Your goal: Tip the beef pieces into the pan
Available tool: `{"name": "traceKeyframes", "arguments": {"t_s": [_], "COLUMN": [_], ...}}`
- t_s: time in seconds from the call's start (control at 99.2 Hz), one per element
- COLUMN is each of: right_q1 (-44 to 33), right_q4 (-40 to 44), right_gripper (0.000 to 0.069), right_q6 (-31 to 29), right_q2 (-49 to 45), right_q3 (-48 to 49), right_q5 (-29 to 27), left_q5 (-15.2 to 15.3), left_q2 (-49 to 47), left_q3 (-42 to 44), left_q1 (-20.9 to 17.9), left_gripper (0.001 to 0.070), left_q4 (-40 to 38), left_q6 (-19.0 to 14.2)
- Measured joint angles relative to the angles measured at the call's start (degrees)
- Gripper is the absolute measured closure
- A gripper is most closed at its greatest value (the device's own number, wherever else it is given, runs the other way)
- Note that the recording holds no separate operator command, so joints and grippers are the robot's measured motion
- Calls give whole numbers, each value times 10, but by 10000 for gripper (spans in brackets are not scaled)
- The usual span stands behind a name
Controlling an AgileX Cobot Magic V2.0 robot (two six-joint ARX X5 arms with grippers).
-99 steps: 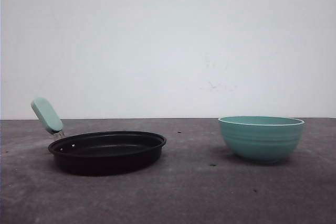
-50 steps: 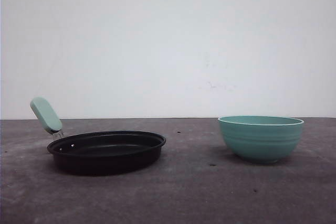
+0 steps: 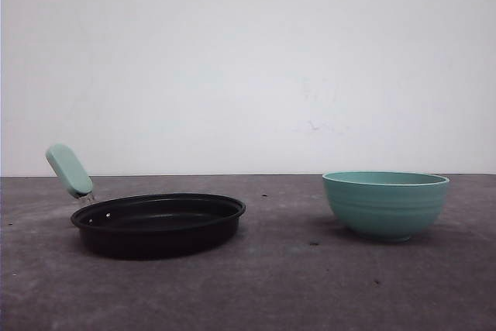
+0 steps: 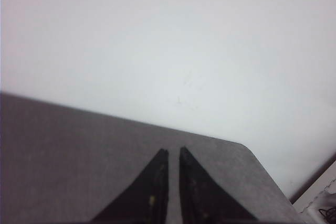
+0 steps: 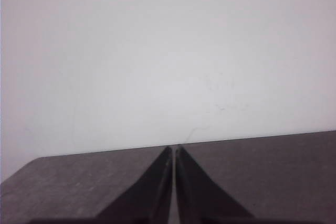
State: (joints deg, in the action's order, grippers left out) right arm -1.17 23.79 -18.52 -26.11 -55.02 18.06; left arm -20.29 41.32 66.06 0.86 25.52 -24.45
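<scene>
Broadly, the largest item is the dark grey table [image 3: 279,284], which runs across the whole front view and meets a plain white wall [image 3: 248,60] behind it. The surface is mottled, with a few small dark specks.

The pan [image 3: 159,224] sits flat on the left part of the table. It is black, wide and shallow, with its mint-green handle [image 3: 69,170] rising up and to the left from the far-left rim on a short metal neck. What can be seen of its interior is dark; the low camera angle hides most of the floor.

The teal ribbed bowl [image 3: 385,204] stands upright on the right part of the table, well apart from the pan. Its contents cannot be seen from this angle, so the location of the beef pieces cannot be confirmed.

The left gripper [image 4: 174,153] is seen in the left wrist view above bare table near a rounded corner; its two dark fingers stand nearly together with only a slim gap, holding nothing.

The right gripper [image 5: 174,150] is seen in the right wrist view over bare table facing the wall; its fingers are almost touching, with nothing between them.
</scene>
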Motion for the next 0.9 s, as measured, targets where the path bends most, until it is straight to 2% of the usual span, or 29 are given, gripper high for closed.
{"name": "traceKeyframes", "arguments": {"t_s": [0.151,0.333,0.393,0.454,0.514,0.585,0.645,0.706,0.787,0.898], "right_q1": [0,0,0,0,0,0,0,0,0,0], "right_q4": [8,-4,-2,7,25,47,63,80,103,130], "right_gripper": [683,678,637,535,363,140,13,7,6,6], "right_q6": [7,20,33,41,45,46,46,47,47,47], "right_q2": [-50,-48,-47,-49,-56,-74,-89,-100,-113,-128], "right_q3": [-78,-113,-124,-130,-132,-135,-135,-135,-135,-135], "right_q5": [17,17,17,17,17,17,17,15,14,13], "left_q5": [-9,-36,-37,-37,-37,-36,-35,-34,-16,27], "left_q2": [73,76,74,73,72,71,70,70,71,79], "left_q3": [88,91,91,91,91,91,91,91,91,90], "left_q1": [5,17,20,21,21,22,24,25,31,38], "left_gripper": [682,682,681,665,572,367,187,17,13,13], "left_q4": [5,21,23,23,24,25,25,27,43,76], "left_q6": [14,16,17,20,20,22,24,28,37,40]}}
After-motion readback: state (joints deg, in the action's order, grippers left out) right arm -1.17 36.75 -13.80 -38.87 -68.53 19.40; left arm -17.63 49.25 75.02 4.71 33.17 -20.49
